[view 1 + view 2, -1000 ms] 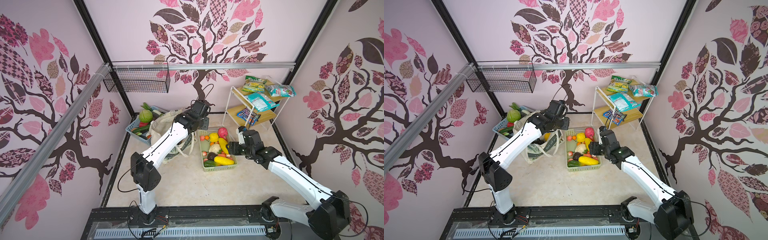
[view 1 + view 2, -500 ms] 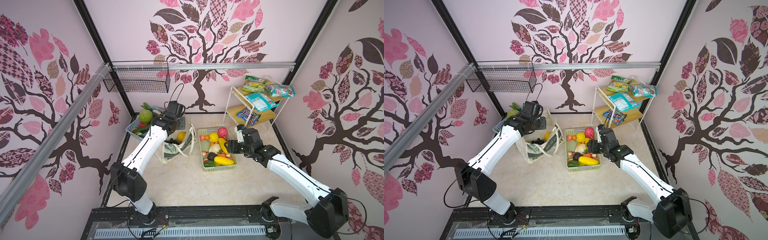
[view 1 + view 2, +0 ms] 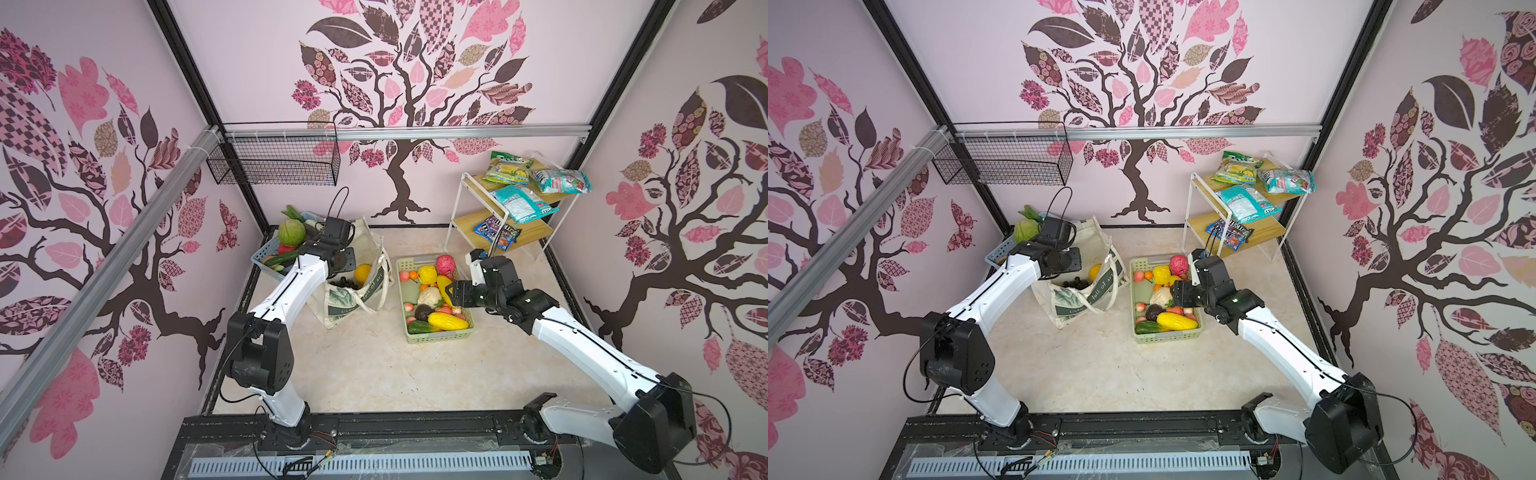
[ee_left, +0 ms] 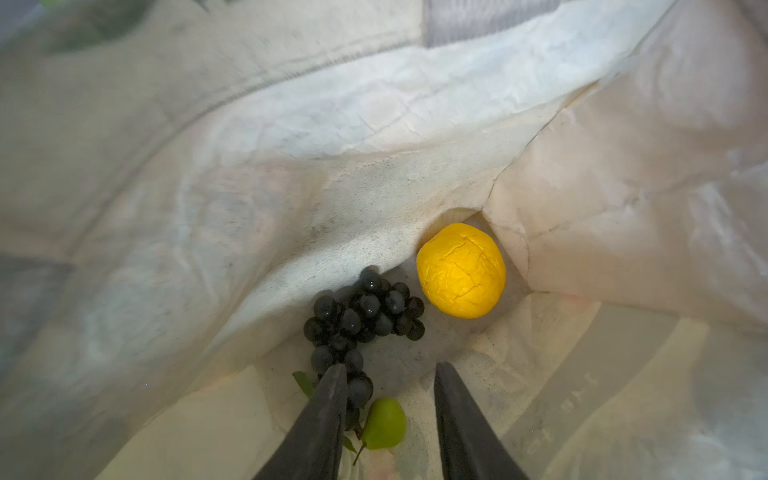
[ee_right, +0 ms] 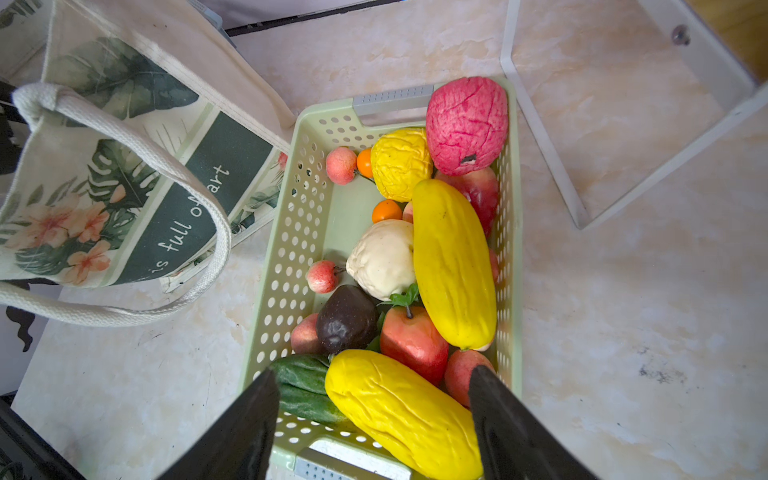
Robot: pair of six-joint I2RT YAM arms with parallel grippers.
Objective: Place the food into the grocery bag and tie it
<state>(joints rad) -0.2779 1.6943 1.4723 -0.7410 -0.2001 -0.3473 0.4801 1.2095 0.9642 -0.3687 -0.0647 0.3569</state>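
Nearest me, the right claw (image 5: 374, 372) hangs wide open and empty over the pale-green basket (image 5: 286, 249) of toy fruit (image 5: 453, 266). Just beside it on the worktop (image 3: 374, 374) stands the grocery bag (image 3: 357, 303). The left claw (image 4: 390, 366), jaws partly parted and holding nothing, is in the bag's mouth above a grape bunch (image 4: 361, 316), a yellow fruit (image 4: 461, 270) and a green pear (image 4: 384, 424). Behind, a cabbage (image 3: 291, 232) sits in the blue basket (image 3: 259, 259).

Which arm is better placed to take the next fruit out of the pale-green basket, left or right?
Right, most likely. The right gripper hangs open above the pale-green basket, over a long yellow fruit. The left gripper, open and empty, points into the grocery bag beside it.
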